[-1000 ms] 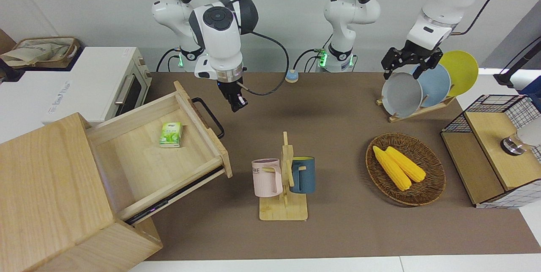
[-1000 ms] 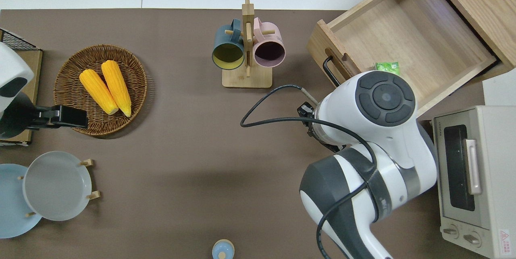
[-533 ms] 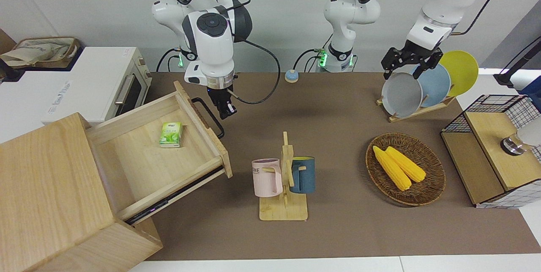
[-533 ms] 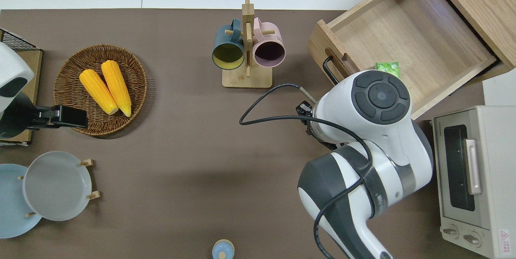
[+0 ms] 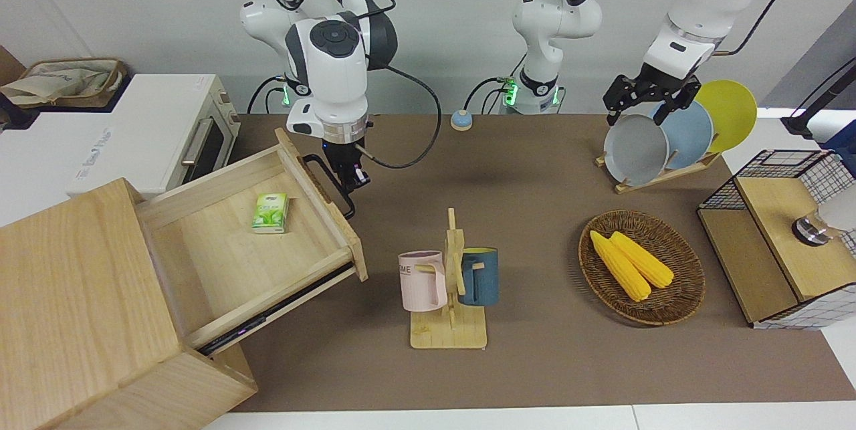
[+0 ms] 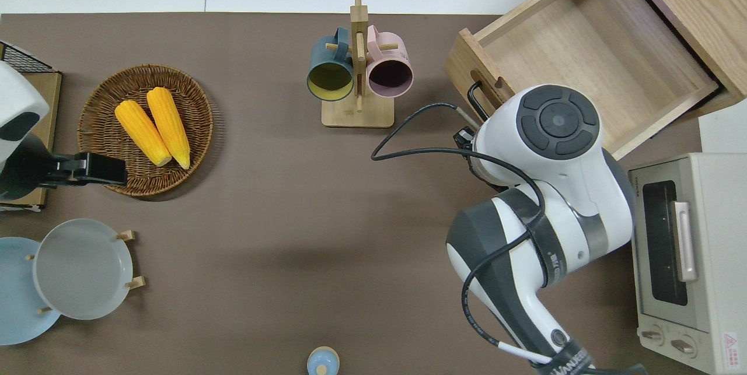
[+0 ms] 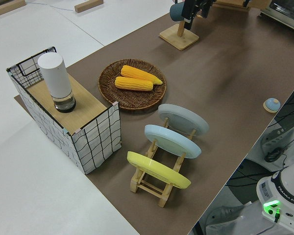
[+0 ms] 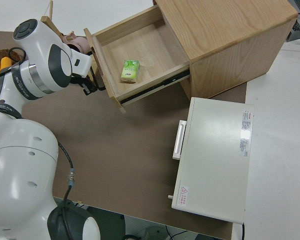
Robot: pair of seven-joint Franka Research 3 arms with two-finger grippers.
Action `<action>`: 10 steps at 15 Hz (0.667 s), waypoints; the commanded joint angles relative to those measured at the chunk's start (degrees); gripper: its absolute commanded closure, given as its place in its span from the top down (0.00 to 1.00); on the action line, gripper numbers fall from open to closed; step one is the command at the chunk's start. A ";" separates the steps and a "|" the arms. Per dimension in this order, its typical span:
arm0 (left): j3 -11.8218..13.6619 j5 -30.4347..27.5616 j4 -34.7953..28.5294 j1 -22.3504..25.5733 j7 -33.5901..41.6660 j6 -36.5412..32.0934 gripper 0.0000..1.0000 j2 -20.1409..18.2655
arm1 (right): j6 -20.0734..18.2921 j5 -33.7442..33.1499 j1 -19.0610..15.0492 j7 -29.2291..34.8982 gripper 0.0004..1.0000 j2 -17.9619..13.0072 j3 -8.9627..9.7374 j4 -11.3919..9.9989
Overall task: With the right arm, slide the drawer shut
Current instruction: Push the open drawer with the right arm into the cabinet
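The drawer is standing pulled well out of the pale wooden cabinet at the right arm's end of the bench, its long front panel running diagonally and facing the middle of the bench. A black loop handle is sticking out from that panel. The right arm is reaching down with its right hand just beside the handle, at the end of the panel nearer the robots; the hand is closed, but whether it is touching the handle cannot be told.

A small green packet is lying inside the drawer, its print too small to read. A pink mug on the wooden mug stand is showing the letters "ME". A white toaster oven is sitting nearer the robots than the cabinet, carrying grey lettering on top that cannot be read. The right arm's lower link is showing the word "FRANKA" in the overhead view.

The left arm is parked, its left hand spread open.
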 commanded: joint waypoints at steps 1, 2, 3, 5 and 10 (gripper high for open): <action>0.16 0.73 0.12 -0.13 0.08 -0.73 1.00 -0.48 | -0.25 -1.45 -1.60 0.76 0.00 3.05 0.41 4.20; 0.16 0.73 0.12 -0.13 0.08 -0.82 1.00 -0.48 | -0.34 -1.45 -1.60 0.75 0.00 3.32 0.15 4.91; 0.08 0.73 0.21 -0.13 0.08 -0.74 1.00 -0.48 | -0.34 -1.45 -2.12 0.67 0.00 3.84 0.15 5.61; 0.16 0.73 0.12 -0.13 0.08 -0.82 1.00 -0.48 | -0.34 -1.54 -2.74 0.58 0.00 4.46 0.06 6.32; 0.16 0.73 0.12 -0.13 0.08 -0.82 1.00 -0.48 | -0.60 -2.51 -5.29 -0.13 0.00 6.83 0.06 9.57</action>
